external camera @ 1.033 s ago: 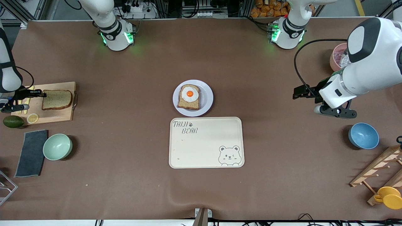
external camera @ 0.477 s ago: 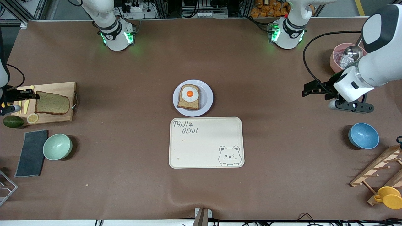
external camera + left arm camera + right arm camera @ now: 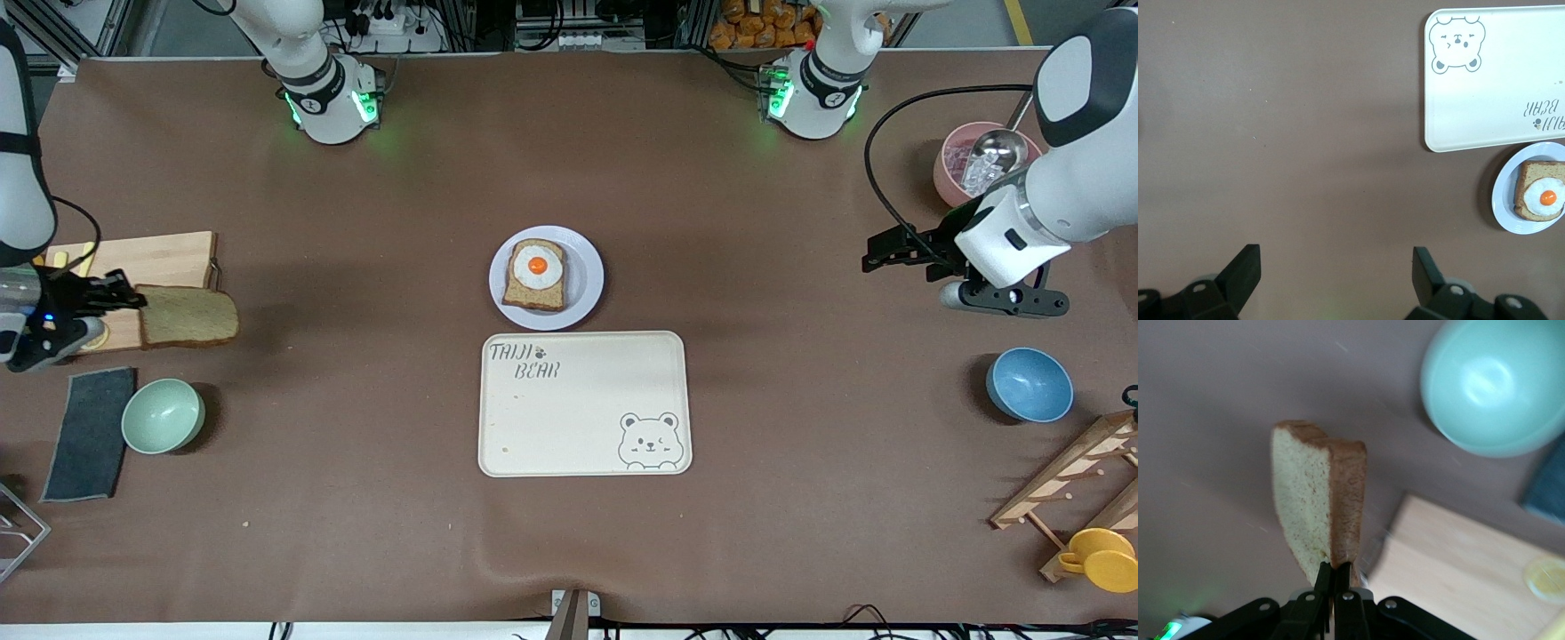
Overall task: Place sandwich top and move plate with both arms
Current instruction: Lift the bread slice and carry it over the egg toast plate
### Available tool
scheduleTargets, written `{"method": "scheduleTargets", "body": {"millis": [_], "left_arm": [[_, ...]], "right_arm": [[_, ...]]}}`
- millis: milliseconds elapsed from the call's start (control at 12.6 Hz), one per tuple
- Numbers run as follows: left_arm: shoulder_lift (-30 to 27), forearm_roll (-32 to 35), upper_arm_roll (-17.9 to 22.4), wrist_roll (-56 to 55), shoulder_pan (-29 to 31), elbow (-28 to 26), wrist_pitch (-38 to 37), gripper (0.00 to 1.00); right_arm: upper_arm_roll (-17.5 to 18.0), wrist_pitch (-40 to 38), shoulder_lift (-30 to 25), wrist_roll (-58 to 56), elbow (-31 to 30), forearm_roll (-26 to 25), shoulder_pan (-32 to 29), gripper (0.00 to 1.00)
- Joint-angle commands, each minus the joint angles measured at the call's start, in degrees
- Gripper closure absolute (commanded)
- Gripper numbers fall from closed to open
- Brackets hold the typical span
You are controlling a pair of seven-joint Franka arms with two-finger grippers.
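The right tool (image 3: 124, 300) was clamped on the crust edge of the sandwich top (image 3: 188, 316), holding the slice in the air over the edge of the wooden cutting board (image 3: 151, 267) at the right arm's end of the desk (image 3: 356, 533). In the right wrist view the sandwich top (image 3: 1319, 497) stuck straight out from the pinched fingers (image 3: 1341, 577), gripped at one end so that the rest of the slice stayed free to be laid flat on something. That something was judged to be the bread slice with a fried egg (image 3: 535, 273), which lay on the plate (image 3: 585, 276) in the middle of the desk, just beside the cream tray with a bear drawing (image 3: 584, 404) (the tray being nearer the front camera).

The left tool (image 3: 880, 258) hung with its fingers apart over bare desk toward the left arm's end, waiting; its wrist view showed the plate (image 3: 1503, 207) and tray (image 3: 1498, 73) off to one side.

Around the right arm lay a mint bowl (image 3: 163, 415) and a dark cloth (image 3: 89, 433). A blue bowl (image 3: 1029, 384), a pink bowl with a spoon (image 3: 956, 169) and a wooden rack (image 3: 1067, 471) stood at the left arm's end. Nothing stood on the bare desk between the held slice and the plate.
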Motion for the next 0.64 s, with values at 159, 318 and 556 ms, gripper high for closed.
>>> {"method": "scheduleTargets", "body": {"millis": [159,318,556], "left_arm": [[-1.31,1.23,-0.59,-0.98,0.06,-0.49,-0.79,0.0],[-1.31,1.23,-0.68,-0.98,0.06,-0.49,-1.13,0.0],[-1.31,1.23,-0.59,-0.72,0.67,-0.66,-2.37,0.0]], "right_arm": [[0.59,-0.58,2.91,3.39,1.74,7.39,10.73,1.0],[0.59,-0.75,6.32,3.92,3.58,12.4,15.57,1.0],[0.59,-1.28,13.97,6.29,11.12,14.62,23.57,1.0]]}}
